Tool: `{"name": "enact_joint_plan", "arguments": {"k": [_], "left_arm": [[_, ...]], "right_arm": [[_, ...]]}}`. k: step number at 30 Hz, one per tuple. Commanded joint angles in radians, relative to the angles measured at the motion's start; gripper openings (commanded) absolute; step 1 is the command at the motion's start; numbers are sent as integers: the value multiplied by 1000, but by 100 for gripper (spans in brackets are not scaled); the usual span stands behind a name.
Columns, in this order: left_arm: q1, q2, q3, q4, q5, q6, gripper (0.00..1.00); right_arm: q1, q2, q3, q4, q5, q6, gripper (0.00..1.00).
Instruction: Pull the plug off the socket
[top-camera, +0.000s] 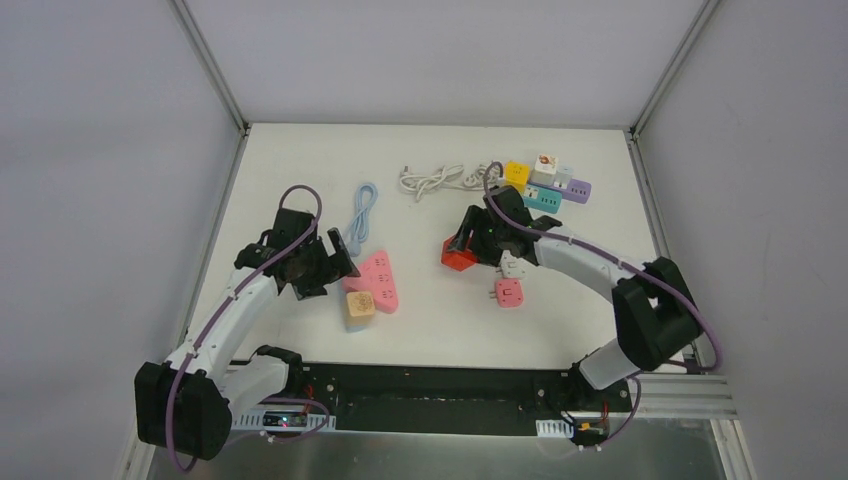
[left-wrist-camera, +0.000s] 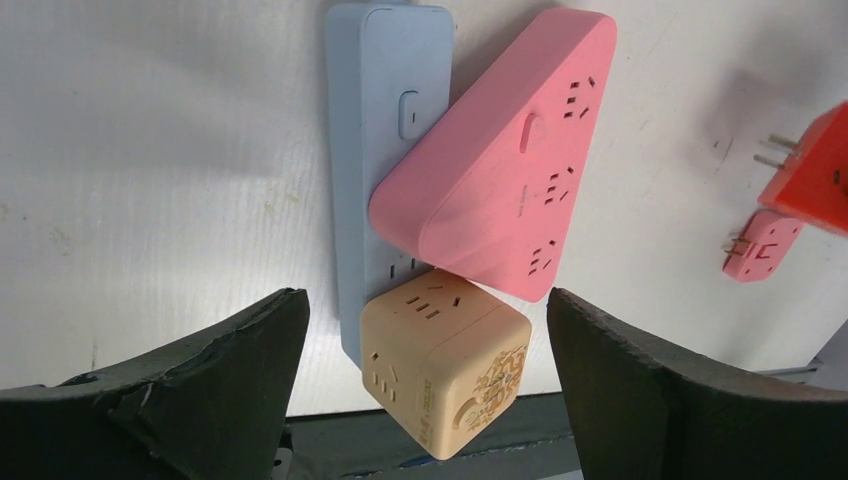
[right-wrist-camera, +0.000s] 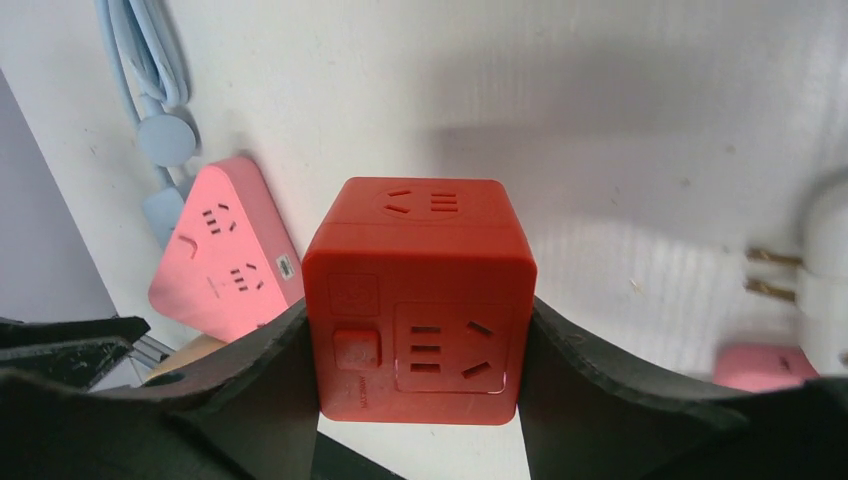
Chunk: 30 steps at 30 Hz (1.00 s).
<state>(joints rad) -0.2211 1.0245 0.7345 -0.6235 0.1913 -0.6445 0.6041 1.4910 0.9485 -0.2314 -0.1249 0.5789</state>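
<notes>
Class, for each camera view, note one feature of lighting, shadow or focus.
Top external: even, diffuse light on the white table, only faint shadows. Left wrist: the tan cube is sharp; the dark fingers show little detail. Right wrist: the red cube is sharp, while the white plug at the right edge is blurred and washed out.
</notes>
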Motion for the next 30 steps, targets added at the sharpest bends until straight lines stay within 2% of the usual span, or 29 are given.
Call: {"name": "enact_joint_plan", "arguments": {"k": [1,4,8,9,11,13,14,19,30], "left_arm": [[3,-32,15,-46,-37,36,92],[3,-26,11,-46,-36,42,92],[3,-17,11,-34,-11,40,91],[3,-14,11,-32,-8,40,91],[3,-6,10,-30,-9,42,91],[3,5,9,-29,-8,43,89],[3,13,11,-28,-4,45,89],[3,36,8,-21,12,45,84],[3,-25,12,-55,-49,42,83]], "right_arm": [[-16,126,97,190,-147,54,18],[-15,244,168,214,-164,60,20],[-16,299,202,227,-164,60,20],[-17,304,204,227,-180,68,50],[-16,306,207,226,-158,61,64],[-15,305,215,191,-121,42,84],[-16,303,220,170,-107,29,90],[-17,256,212,100,-19,0,94],[40,32,174,10,216,-17,96]]}}
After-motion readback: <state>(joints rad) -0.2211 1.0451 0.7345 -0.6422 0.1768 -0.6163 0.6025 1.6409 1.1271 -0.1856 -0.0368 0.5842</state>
